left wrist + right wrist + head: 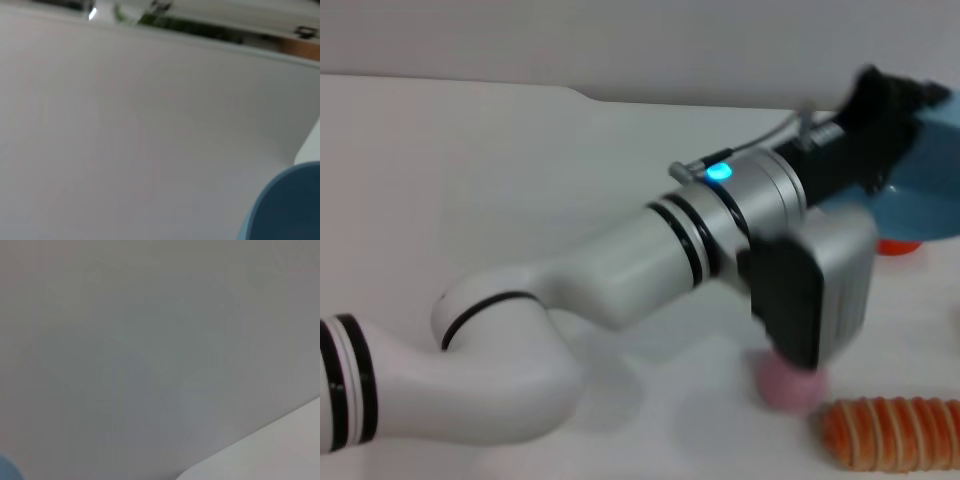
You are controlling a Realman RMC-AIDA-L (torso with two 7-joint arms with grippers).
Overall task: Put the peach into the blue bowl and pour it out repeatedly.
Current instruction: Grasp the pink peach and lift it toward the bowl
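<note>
The left arm [620, 270] sweeps in from the near left, a smooth white tube with black rings at the joints and a blue light on its silver wrist band, and reaches across the table [470, 180] toward the far right. At its end the left gripper [885, 95] is a dark blur against the bowl [925, 195]; it has the rim, its fingers closed on it.

The bowl is lifted off the table and tipped on its side, a glossy light-blue plastic shell with a deep round wall. Held that way it looks like the pouring half of the cycle, I judge, with the contents already out. In the left wrist view only a curved blue edge of it shows.

The peach [788, 388] lies on the table below the wrist's boxy grey housing, a small matte pink ball, half hidden. Just beside it on the right is a ribbed orange roll [892, 432], bread-like in shape. An orange-red fruit [897, 246] peeks out under the bowl's lower edge.

The right gripper is nowhere in sight; its wrist view shows bare pale surface.
</note>
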